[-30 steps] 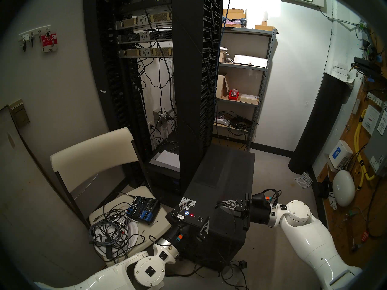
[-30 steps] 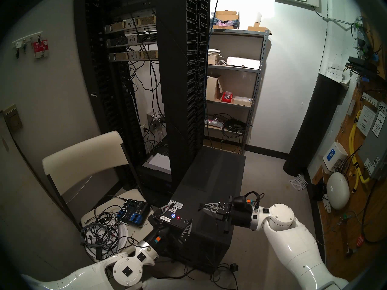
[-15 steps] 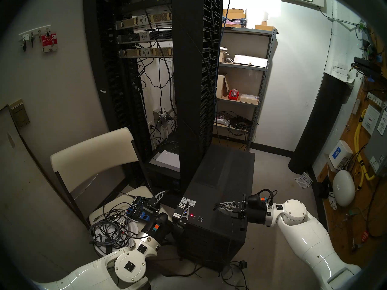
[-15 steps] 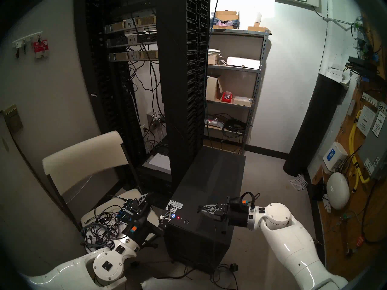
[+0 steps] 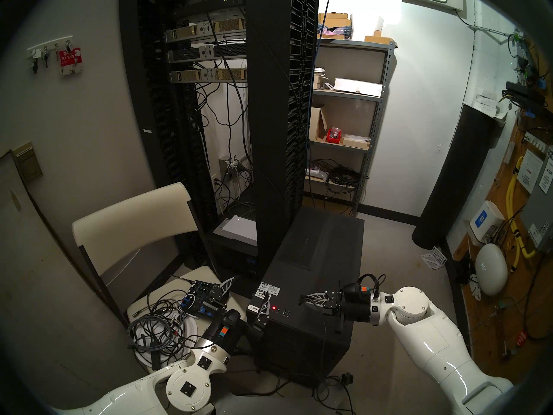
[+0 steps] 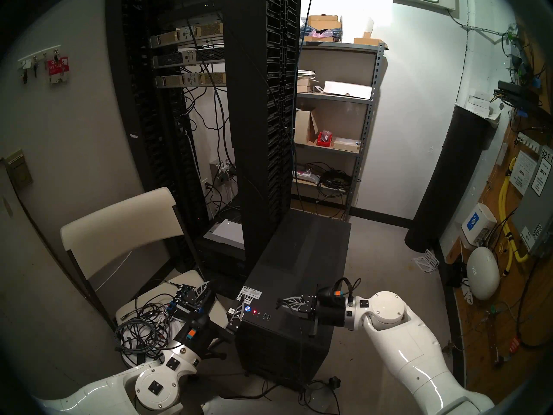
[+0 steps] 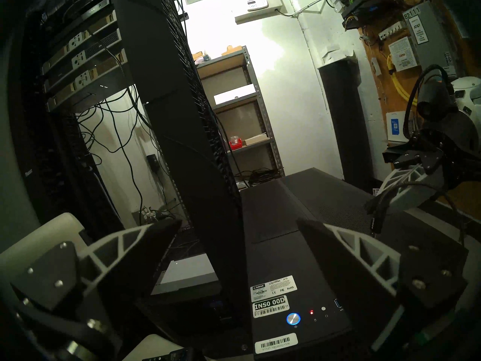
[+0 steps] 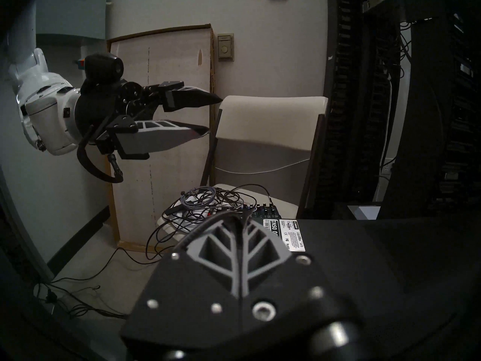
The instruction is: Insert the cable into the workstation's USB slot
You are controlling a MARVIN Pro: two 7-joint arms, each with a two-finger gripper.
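Observation:
The black workstation (image 5: 314, 255) stands on the floor, with white stickers, a red light (image 5: 273, 308) and two USB ports (image 5: 286, 312) on its top front edge. My right gripper (image 5: 301, 299) hovers just above the top, right of the ports, shut on the cable. The cable's black plug (image 7: 375, 223) sticks out of the fingertips, and its thin wire (image 5: 324, 333) hangs down the case side. My left gripper (image 5: 247, 292) stands open and empty at the workstation's front left corner, one finger (image 5: 264, 304) over the stickers.
A cream folding chair (image 5: 131, 222) at the left carries a blue-black audio mixer (image 5: 203, 297) and a tangle of cords (image 5: 155, 327). The tall server rack (image 5: 278, 121) rises right behind the workstation. Loose wires lie on the floor (image 5: 335, 387) in front.
My left gripper swung left from over the workstation's front edge to its left corner, uncovering the ports. My right gripper slid left along the top toward the ports, still holding the cable.

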